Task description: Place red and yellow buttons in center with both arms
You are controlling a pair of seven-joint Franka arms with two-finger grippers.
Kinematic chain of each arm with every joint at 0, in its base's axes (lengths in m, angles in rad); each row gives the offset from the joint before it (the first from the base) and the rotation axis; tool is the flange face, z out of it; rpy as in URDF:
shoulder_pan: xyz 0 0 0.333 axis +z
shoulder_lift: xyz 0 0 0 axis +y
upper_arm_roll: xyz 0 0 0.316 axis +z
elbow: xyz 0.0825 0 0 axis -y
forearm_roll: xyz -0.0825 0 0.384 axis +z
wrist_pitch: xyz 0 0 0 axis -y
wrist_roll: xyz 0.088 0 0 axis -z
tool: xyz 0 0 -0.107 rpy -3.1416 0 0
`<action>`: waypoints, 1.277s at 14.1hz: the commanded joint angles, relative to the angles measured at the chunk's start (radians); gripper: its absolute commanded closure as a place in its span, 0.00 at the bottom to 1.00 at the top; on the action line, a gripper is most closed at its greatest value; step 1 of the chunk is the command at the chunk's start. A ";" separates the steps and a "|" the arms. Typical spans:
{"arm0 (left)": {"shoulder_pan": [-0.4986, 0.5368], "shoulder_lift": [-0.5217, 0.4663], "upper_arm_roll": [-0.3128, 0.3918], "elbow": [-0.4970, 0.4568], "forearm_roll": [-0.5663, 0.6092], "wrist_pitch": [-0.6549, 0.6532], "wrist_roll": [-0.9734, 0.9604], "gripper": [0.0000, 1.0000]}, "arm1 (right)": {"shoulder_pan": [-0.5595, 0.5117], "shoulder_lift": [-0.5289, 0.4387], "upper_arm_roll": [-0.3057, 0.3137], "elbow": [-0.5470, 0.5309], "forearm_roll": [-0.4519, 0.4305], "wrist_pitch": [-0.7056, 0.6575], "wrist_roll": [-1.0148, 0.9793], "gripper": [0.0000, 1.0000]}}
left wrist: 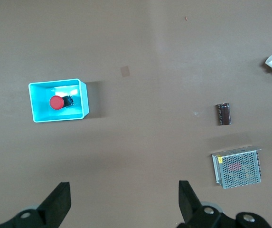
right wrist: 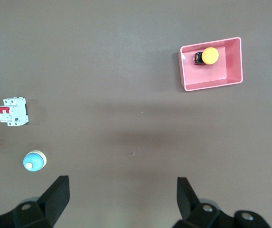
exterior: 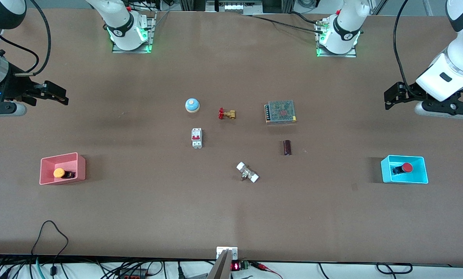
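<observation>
The yellow button (exterior: pixel 59 173) lies in the pink tray (exterior: pixel 59 157) toward the right arm's end of the table. It also shows in the right wrist view (right wrist: pixel 210 55). The red button (exterior: pixel 407 167) lies in the blue tray (exterior: pixel 404 181) toward the left arm's end, and it shows in the left wrist view (left wrist: pixel 56 102). My right gripper (exterior: pixel 59 95) hangs open and empty in the air over bare tabletop, apart from the pink tray. My left gripper (exterior: pixel 388 99) hangs open and empty over bare tabletop, apart from the blue tray. The brown table centre (exterior: pixel 239 143) is bare between the parts.
Round the centre lie a blue dome (exterior: pixel 192 105), a red-handled brass valve (exterior: pixel 226 114), a white circuit breaker (exterior: pixel 197 138), a metal mesh power supply (exterior: pixel 280 112), a dark cylinder (exterior: pixel 287 147) and a white-ended fitting (exterior: pixel 247 172).
</observation>
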 commanded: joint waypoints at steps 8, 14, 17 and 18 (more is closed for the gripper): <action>-0.001 -0.012 -0.020 0.004 0.019 -0.038 -0.002 0.00 | -0.024 0.014 -0.001 0.012 0.016 0.000 -0.006 0.00; 0.005 0.010 -0.017 0.005 0.017 -0.041 0.000 0.00 | -0.050 0.100 0.000 0.004 -0.007 0.058 -0.148 0.00; 0.027 0.045 -0.003 0.007 0.011 -0.081 -0.003 0.00 | -0.068 0.180 0.000 0.001 -0.082 0.170 -0.149 0.00; 0.051 0.095 -0.003 0.010 0.013 -0.081 -0.003 0.00 | -0.072 0.209 0.000 0.002 -0.108 0.207 -0.149 0.00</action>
